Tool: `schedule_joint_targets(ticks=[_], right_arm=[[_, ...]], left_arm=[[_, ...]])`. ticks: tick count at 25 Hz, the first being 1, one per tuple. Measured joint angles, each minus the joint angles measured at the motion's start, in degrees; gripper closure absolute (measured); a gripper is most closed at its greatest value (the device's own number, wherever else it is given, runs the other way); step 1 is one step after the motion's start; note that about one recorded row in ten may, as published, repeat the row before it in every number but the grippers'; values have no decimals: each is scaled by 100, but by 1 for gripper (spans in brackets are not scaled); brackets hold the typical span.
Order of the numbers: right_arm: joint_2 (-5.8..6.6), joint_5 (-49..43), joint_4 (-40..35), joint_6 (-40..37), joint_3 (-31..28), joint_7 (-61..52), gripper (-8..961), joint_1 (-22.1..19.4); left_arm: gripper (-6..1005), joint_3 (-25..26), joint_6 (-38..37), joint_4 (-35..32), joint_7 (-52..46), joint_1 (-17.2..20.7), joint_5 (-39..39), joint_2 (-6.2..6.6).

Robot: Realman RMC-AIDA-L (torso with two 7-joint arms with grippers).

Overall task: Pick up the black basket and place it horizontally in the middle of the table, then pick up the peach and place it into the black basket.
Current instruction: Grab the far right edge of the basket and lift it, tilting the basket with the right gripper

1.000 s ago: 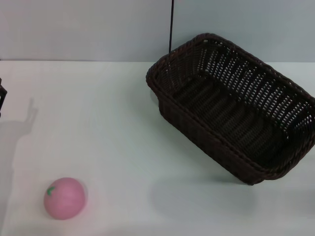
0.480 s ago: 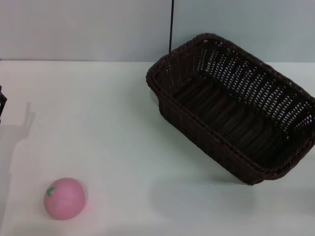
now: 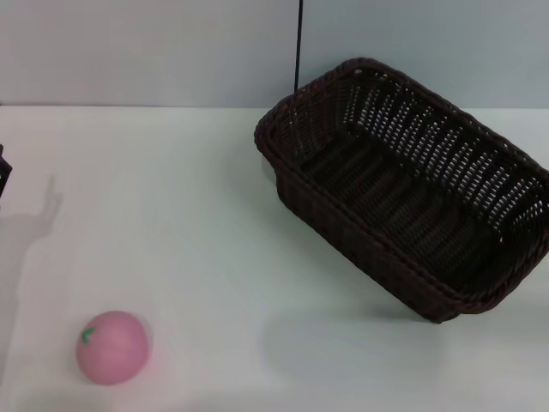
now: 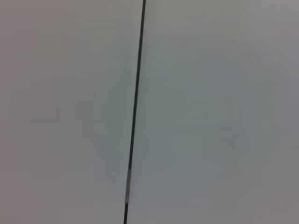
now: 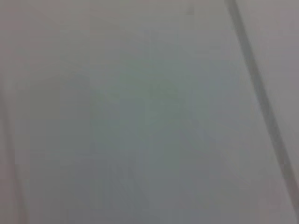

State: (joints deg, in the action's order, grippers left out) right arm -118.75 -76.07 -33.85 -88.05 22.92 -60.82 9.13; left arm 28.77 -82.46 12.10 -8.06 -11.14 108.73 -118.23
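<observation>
The black basket (image 3: 412,193) lies at the right of the white table (image 3: 197,223), its long side set diagonally and its far right end at the picture's edge. It is open side up and empty. The pink peach (image 3: 112,347) sits alone near the table's front left, far from the basket. A small dark part at the left edge, about halfway up, is probably my left gripper (image 3: 3,176); it is well behind the peach. My right gripper is out of view. Both wrist views show only a plain wall.
A thin black vertical line (image 3: 298,43) runs down the grey wall behind the basket; it also shows in the left wrist view (image 4: 135,102). An arm's shadow (image 3: 30,232) falls on the table's left side. A faint shadow lies in front of the basket.
The dark part at the left edge and its shadow on the table have shifted slightly. The basket and the peach have not moved.
</observation>
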Motion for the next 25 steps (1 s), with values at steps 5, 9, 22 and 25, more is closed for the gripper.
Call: schedule_joint_targets(ticks=[5,9,22,25], right_arm=[[11,-1622,-2005,-3,-23,-2569,312,145],[15,-2720,-3408,-159,44,-4209,315,424],[405,-5274,-4084,-778,782,-6616,325,1992],[349,-5756,-3768,-624,868,-6632,328,2287]], left_arm=[[164,-30,20,-15,17,-86,0,-9],[164,-153,15,-40,67,-136,2,-10],[166,-427,-20,-68,36,-173,-2,-23],[167,-450,15,-57,57,-176,-2,-33]])
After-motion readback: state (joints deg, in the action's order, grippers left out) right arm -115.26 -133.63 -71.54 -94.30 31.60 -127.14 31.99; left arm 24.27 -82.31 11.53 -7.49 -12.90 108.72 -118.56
